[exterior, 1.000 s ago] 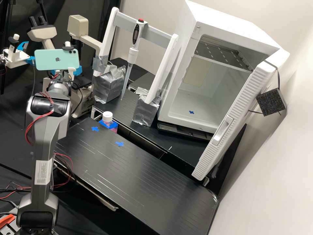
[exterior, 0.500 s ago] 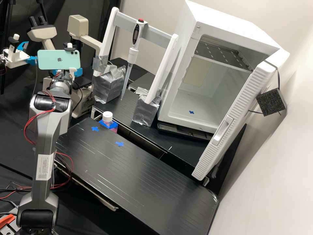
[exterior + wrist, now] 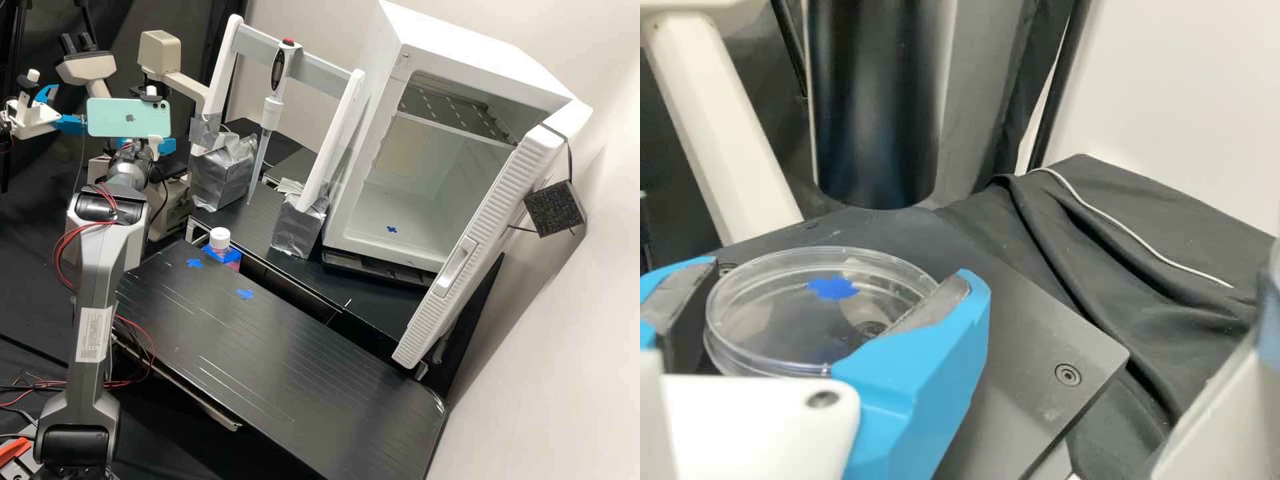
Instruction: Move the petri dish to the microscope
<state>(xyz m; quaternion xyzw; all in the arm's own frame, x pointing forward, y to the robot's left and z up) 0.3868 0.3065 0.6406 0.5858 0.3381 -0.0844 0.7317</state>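
Well, my gripper (image 3: 843, 285) has its two blue fingers clamped on opposite sides of the clear dish (image 3: 790, 330), over the dark plate (image 3: 1030, 375) of the microscope (image 3: 87, 68), far left in the scene. I'd call this the placing step: the carry looks nearly done. Through the dish I see a blue mark (image 3: 832, 288), likely my target. I can't tell whether the base touches the plate. Next I'd check that it's centred, ease down if any gap remains, then part the fingers evenly so neither drags it sideways. The dish lies roughly flat, broad face up; being round, it has no long axis and points nowhere. Beyond it, the black tube (image 3: 875, 100) hangs close, so I'd avoid lifting straight into it.
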